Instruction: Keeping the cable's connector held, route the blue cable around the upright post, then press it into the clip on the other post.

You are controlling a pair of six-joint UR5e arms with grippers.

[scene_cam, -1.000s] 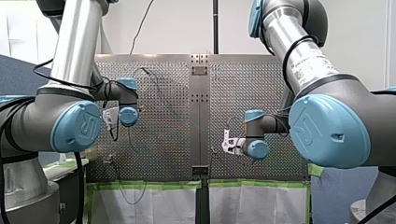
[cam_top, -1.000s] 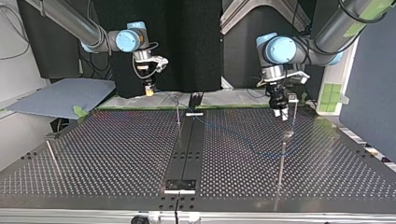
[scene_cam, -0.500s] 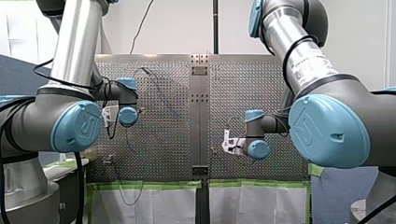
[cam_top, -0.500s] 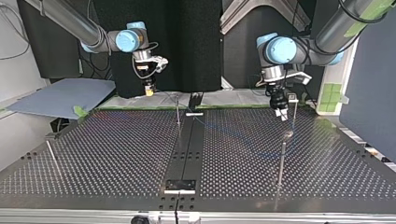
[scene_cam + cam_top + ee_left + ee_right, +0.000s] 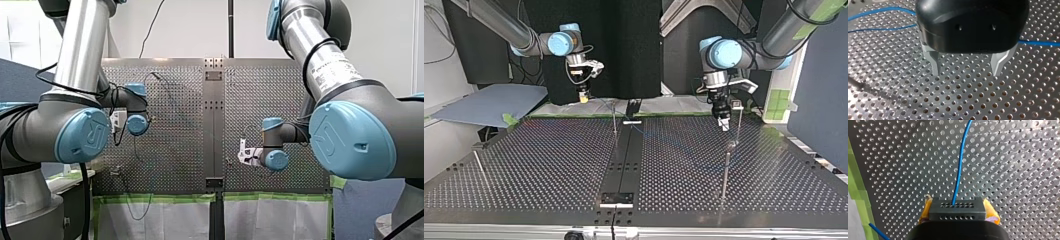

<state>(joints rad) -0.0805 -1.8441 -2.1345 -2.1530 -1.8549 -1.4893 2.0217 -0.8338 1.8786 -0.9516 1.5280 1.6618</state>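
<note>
Two hands are at work, each with its own job. My right hand [image 5: 958, 205] is shut tight on the black connector [image 5: 957, 213], with a yellow pad on each side of it. The blue cable [image 5: 959, 165] comes out of the connector and runs straight ahead, away from that hand, low over the counter [image 5: 1023, 170].

My left hand [image 5: 966, 73] has its two metal fingers [image 5: 934, 61] spread wide, and nothing is between them. The cable shows on both sides of this hand's black body, so it passes behind the fingers, not in the gap. It runs much the same way as the line from one finger to the other. I think the hand would have to move over it, and maybe turn, before it could pinch it.

In the top view my left hand [image 5: 723, 121] hangs just beside a thin post [image 5: 739, 129] at the right. I think the small bit on top is the clip [image 5: 737, 104], but it is too small to be sure. A second post [image 5: 725, 172] stands nearer the camera. A third post [image 5: 614, 120] stands by the dark strip [image 5: 624, 160], closer to my right hand [image 5: 583, 95]. My left hand is the nearer one to the loose cable, and the thin post is what it could bump. I cannot tell if the cable is round a post yet.
</note>
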